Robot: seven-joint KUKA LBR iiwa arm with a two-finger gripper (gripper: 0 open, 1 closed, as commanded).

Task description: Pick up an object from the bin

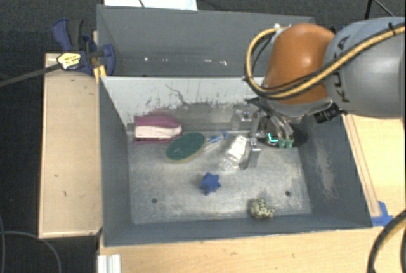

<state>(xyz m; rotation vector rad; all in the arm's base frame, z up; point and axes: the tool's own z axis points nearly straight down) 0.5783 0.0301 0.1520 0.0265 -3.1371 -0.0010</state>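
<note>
hand (252, 150) low in grey bin (165, 199), grip width cannot be told; clear crumpled piece (235, 152) just beside at nine o'clock, long axis one-to-seven.

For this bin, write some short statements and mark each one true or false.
1. The blue star-shaped piece lies apart from the gripper. True.
2. The green oval pad lies in the bin's right half. False: it lies left of centre, beside the pink block.
3. The speckled lump lies near the view's lower wall. True.
4. The gripper hangs over the pink block. False: it is beside a clear whitish thing, right of centre.
</note>
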